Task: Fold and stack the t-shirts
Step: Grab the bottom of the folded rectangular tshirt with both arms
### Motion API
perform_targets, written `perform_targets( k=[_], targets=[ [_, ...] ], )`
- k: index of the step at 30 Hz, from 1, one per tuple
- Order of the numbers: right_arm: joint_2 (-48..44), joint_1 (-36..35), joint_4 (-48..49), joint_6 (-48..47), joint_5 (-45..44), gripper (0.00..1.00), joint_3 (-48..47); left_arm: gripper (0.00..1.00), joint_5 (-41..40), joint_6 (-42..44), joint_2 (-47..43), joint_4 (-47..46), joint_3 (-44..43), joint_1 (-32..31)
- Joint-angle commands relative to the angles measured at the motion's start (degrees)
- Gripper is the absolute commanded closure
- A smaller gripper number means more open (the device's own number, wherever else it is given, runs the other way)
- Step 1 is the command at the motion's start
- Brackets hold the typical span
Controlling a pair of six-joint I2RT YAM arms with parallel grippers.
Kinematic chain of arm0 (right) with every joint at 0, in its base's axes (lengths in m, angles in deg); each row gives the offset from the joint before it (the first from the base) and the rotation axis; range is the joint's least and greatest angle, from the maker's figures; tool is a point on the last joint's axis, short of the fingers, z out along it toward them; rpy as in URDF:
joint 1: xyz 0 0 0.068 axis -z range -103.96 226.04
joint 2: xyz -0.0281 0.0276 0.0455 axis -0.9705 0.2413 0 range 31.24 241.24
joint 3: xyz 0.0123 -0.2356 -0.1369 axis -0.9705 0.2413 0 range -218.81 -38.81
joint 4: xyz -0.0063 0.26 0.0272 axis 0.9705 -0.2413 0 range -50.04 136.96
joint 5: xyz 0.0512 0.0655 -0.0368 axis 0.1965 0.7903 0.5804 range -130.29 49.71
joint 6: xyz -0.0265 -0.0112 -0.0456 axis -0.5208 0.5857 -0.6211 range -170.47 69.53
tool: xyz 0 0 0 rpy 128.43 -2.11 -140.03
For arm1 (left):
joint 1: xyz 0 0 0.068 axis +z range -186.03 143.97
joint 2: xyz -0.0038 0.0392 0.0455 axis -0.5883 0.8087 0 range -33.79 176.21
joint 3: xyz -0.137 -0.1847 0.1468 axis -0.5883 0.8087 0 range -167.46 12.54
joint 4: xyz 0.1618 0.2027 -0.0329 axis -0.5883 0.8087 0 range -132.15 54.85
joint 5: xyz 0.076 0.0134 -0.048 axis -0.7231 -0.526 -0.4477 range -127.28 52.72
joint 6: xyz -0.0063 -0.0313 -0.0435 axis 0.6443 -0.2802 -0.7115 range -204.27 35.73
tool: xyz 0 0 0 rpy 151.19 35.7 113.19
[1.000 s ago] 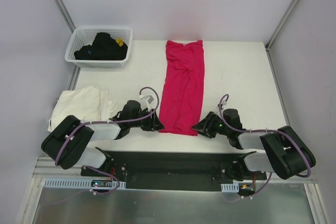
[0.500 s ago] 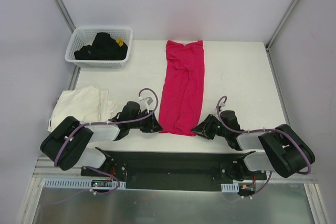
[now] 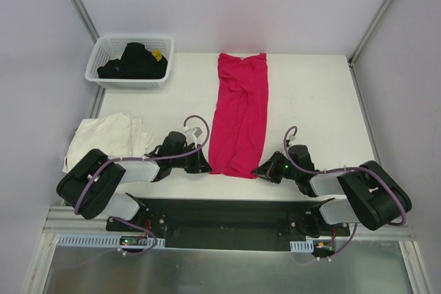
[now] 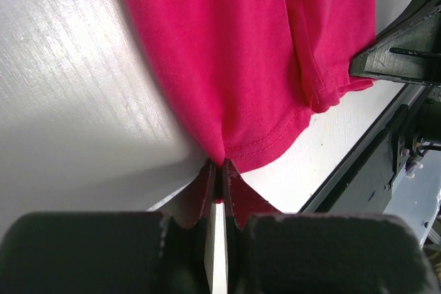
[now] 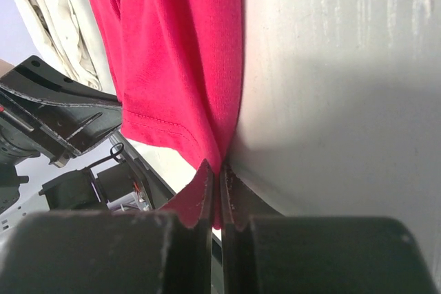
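The flat white table (image 3: 317,101) carried the bright magenta-red cloth t-shirt (image 3: 239,111), which lay as a long narrow strip running from the far edge toward the arms. The folded cream-white cloth t-shirt (image 3: 103,135) lay well apart at the near left. The white plastic lattice basket (image 3: 127,85), holding dark garments, stood at the far left corner. The left gripper (image 4: 219,170) was clamped on the strip's near left hem corner and the right gripper (image 5: 219,173) on its near right corner, each pinching red cloth. By the look of it, the crosswise fold was in hand. The next move called for lifting both corners together and carrying them evenly toward the far end.
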Motion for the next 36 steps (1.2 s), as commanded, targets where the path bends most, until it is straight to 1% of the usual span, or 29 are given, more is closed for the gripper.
perform_targets(
  k=[1, 8, 13, 21, 26, 27, 30, 36],
  targets=[
    [2.93, -0.40, -9.56, -2.94, -5.43, 0.99, 1.80, 1.00, 0.39, 1.51, 0.33, -0.03, -1.54, -0.61],
    [0.91, -0.31, -9.56, -2.50, -5.78, 0.99, 2.59, 1.00, -0.14, 1.69, -0.90, 0.06, -1.19, -0.61],
    [-0.76, -0.31, -10.88, -2.68, -6.57, 0.99, 2.06, 1.00, -1.98, 3.62, -2.66, 4.10, -3.12, -0.61],
    [-1.37, -0.05, -13.08, -3.99, -6.13, 0.99, -2.41, 1.00, -6.11, 4.94, -5.82, 7.44, -6.99, -0.61],
    [-5.06, 1.01, -18.87, -7.07, -6.48, 0.99, -6.19, 1.00, -7.16, 5.20, -8.37, 9.72, -8.05, -0.61],
    [-5.50, 1.62, -20.88, -8.29, -6.66, 0.99, -7.51, 1.00, -7.69, 5.20, -8.72, 10.60, -8.22, -0.61],
    [-6.65, 3.63, -23.00, -9.71, -6.31, 0.99, -9.01, 1.00, -8.74, 5.29, -9.69, 12.01, -8.83, -0.61],
    [-5.60, 7.50, -27.66, -13.75, -5.08, 0.99, -15.51, 1.00, -11.38, 6.34, -10.75, 14.82, -11.55, -0.61]
  ],
)
